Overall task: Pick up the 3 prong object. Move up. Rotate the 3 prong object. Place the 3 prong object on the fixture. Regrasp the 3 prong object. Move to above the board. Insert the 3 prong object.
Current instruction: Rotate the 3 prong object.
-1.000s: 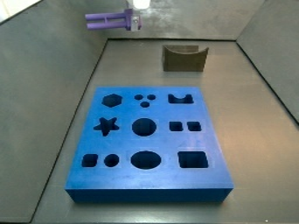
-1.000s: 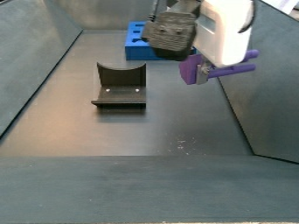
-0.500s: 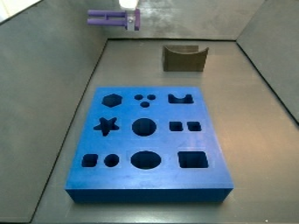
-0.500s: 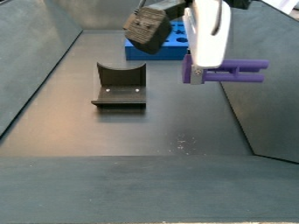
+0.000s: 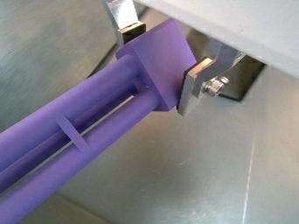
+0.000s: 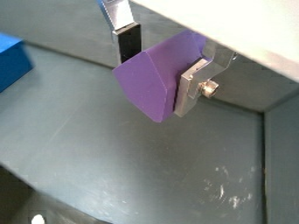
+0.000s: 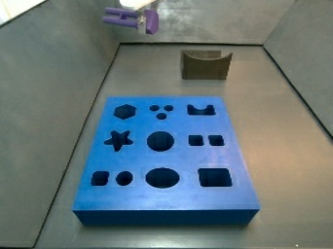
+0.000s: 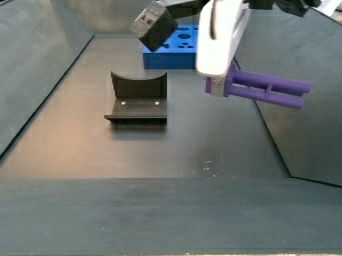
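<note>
The claw (image 8: 218, 84) is up in the air off to the side of the fixture (image 8: 135, 100), clamped on one end of the 3 prong object (image 8: 269, 87), well clear of the floor. Since the silver fingers (image 5: 194, 84) only pinch that blunt end, the long purple body could probably twist or slip during the rotation and land crooked in the fixture's notch. Its long axis lies roughly level, sticking sideways out of the claw.
</note>
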Tool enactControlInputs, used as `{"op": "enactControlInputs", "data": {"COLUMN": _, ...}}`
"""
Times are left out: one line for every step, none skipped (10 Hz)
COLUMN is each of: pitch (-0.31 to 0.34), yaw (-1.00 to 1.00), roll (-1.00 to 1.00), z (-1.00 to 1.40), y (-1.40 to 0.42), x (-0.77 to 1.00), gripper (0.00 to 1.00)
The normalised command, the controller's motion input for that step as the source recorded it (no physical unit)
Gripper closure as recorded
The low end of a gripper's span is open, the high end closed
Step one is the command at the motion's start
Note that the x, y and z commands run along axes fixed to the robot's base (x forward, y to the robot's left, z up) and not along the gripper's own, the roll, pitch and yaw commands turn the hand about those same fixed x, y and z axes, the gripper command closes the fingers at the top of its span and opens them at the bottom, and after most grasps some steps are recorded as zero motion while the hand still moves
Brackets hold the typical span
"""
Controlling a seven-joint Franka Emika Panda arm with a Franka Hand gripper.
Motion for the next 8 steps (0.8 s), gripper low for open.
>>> {"op": "enactControlInputs", "data": {"pitch": -0.008, "yaw": -1.0, "roll": -0.02, "z": -0.04, "y": 0.01, "x": 0.03, "gripper": 1.0}}
{"op": "enactControlInputs", "data": {"pitch": -0.009, "yaw": -1.0, "roll": -0.02, "z": -0.04, "y": 0.01, "x": 0.03, "gripper": 1.0}}
{"op": "enactControlInputs", "data": {"pitch": -0.009, "yaw": -1.0, "roll": -0.02, "z": -0.04, "y": 0.01, "x": 0.03, "gripper": 1.0}}
{"op": "enactControlInputs", "data": {"pitch": -0.01, "yaw": -1.0, "roll": -0.02, "z": -0.04, "y": 0.01, "x": 0.03, "gripper": 1.0}}
{"op": "enactControlInputs", "data": {"pitch": -0.01, "yaw": -1.0, "roll": -0.02, "z": -0.04, "y": 0.01, "x": 0.03, "gripper": 1.0}}
{"op": "enactControlInputs", "data": {"pitch": -0.011, "yaw": -1.0, "roll": -0.02, "z": -0.04, "y": 0.01, "x": 0.03, "gripper": 1.0}}
{"op": "enactControlInputs", "data": {"pitch": -0.012, "yaw": -1.0, "roll": -0.03, "z": -0.04, "y": 0.01, "x": 0.03, "gripper": 1.0}}
{"op": "enactControlInputs", "data": {"pitch": -0.014, "yaw": -1.0, "roll": -0.03, "z": -0.04, "y": 0.01, "x": 0.03, "gripper": 1.0}}
